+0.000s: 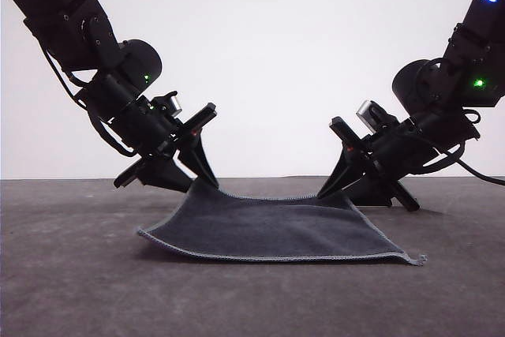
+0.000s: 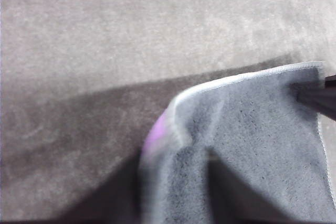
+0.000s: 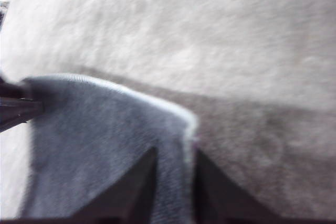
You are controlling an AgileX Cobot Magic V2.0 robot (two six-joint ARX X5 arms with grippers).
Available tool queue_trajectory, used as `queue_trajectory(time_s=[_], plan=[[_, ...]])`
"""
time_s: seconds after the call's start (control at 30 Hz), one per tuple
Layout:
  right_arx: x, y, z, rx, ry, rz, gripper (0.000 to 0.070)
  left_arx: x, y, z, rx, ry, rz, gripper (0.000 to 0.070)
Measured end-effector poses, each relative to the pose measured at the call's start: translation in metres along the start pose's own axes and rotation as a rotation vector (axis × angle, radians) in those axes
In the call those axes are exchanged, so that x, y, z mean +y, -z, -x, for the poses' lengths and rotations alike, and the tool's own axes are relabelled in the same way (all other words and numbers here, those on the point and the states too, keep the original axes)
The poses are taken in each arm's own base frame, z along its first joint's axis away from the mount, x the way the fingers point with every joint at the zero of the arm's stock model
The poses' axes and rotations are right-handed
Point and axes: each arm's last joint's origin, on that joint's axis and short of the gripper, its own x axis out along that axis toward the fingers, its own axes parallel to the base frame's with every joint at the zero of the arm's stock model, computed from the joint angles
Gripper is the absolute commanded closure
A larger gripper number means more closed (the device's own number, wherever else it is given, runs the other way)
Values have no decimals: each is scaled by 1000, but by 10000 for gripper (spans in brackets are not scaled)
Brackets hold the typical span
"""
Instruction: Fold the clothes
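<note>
The clothes (image 1: pixel 276 230) are one dark grey cloth with pale stitched edging, spread on the table with its near edge flat and both far corners raised. My left gripper (image 1: pixel 207 183) is shut on the far left corner. My right gripper (image 1: pixel 335 191) is shut on the far right corner. In the left wrist view the cloth (image 2: pixel 252 145) bunches between the dark fingers (image 2: pixel 231 192), with a strip of purple tint (image 2: pixel 155 140) showing. In the right wrist view the cloth (image 3: pixel 105 140) is pinched between the fingers (image 3: pixel 136 192).
The table (image 1: pixel 71 282) is covered in a dark grey felt-like surface, with a plain white wall behind. The other arm's fingertips show at the far corner in each wrist view: right fingertips (image 2: pixel 315 95), left fingertips (image 3: pixel 16 106).
</note>
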Motion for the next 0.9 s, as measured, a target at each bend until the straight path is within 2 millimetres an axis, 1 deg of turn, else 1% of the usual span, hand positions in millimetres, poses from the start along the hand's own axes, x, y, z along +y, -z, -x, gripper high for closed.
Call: queue_trajectory(time_s=[0.07,0.37,0.53,0.67,0.9], plan=[[0,0,0,-1,3,0,695,0,-1,0,-9,2,-5,685],[-2,-1,2,4,-17,-3,696,1,-5,2,-26,3,-7,689],[-4,-3,6,7,-37,-12,696,9,-6,7,-17,-13,16,690],[1,-4,11,11,-59,-7,696,13,-5,11,-1,-26,24,690],[14,-8,21,18,-80,3,696,-2,-9,31,5,17,-26,691]])
